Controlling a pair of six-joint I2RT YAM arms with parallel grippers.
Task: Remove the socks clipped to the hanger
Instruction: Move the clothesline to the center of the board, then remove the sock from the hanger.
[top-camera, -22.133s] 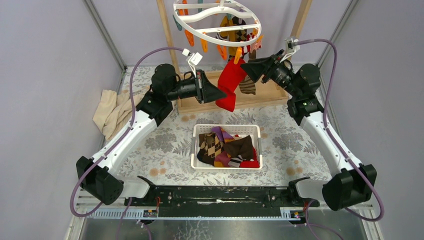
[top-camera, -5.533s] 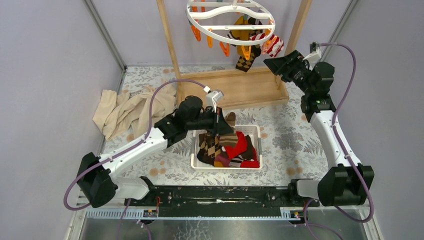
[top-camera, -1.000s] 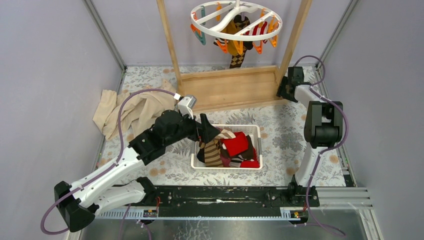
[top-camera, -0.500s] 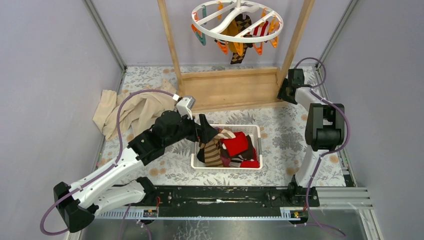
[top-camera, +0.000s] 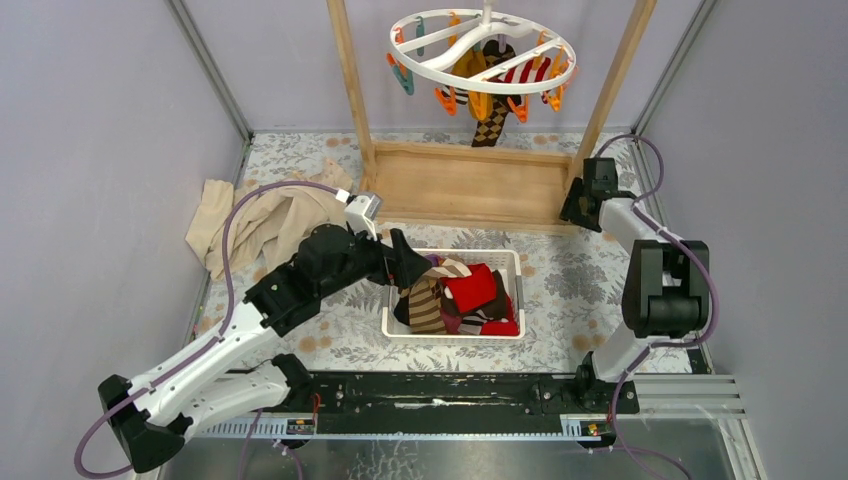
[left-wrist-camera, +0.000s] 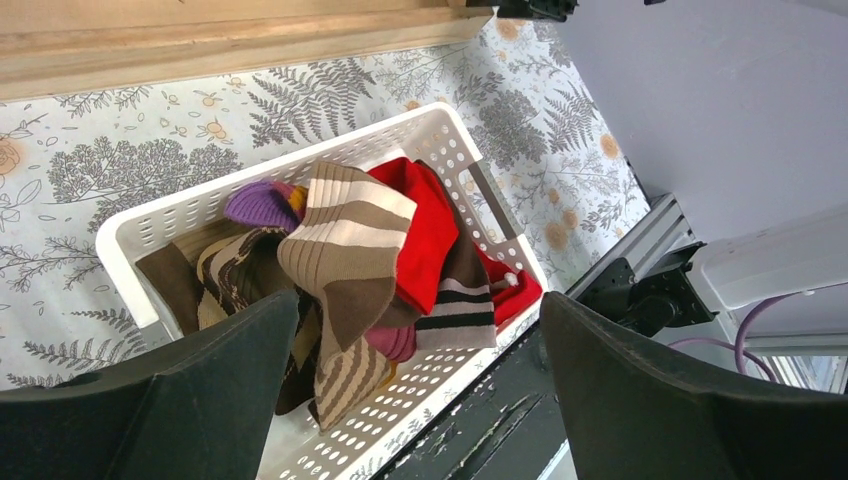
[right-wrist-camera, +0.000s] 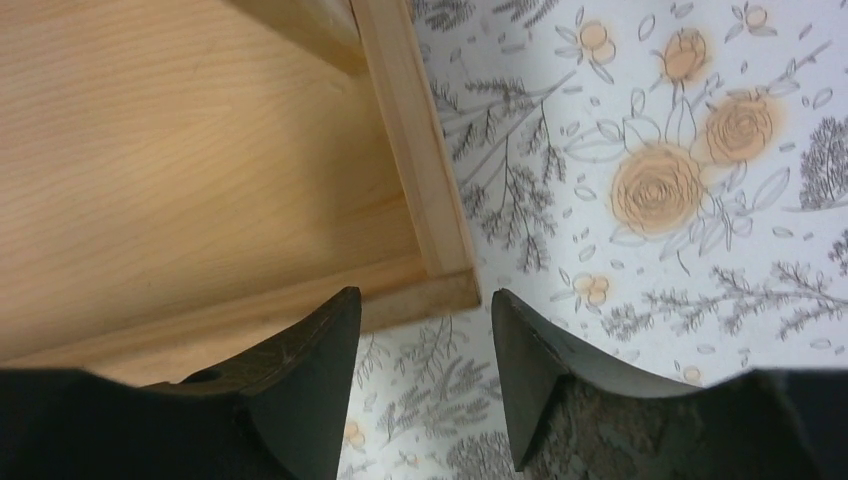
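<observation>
The wooden rack (top-camera: 470, 185) and its hanger (top-camera: 425, 72) now sit nearer and farther right, the right gripper (top-camera: 572, 208) at the corner; the left gripper (top-camera: 418, 271) backs leftward.

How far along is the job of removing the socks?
Done: several socks lie in the white basket. In hand: no sock; left gripper open above it, right gripper at the wooden base corner. Left: a few clipped socks hang on the hanger.

- Reaches low with the left arm (top-camera: 240, 330) from 7 o'clock towards centre, left claw (left-wrist-camera: 418, 300) spread wide, empty, aimed at 3 o'clock.
- Folds the right arm (top-camera: 660, 290) up at 4 o'clock, elbow high, forearm out to 2 o'clock, right claw (right-wrist-camera: 420, 295) tipped downward, jaws partly apart.
</observation>
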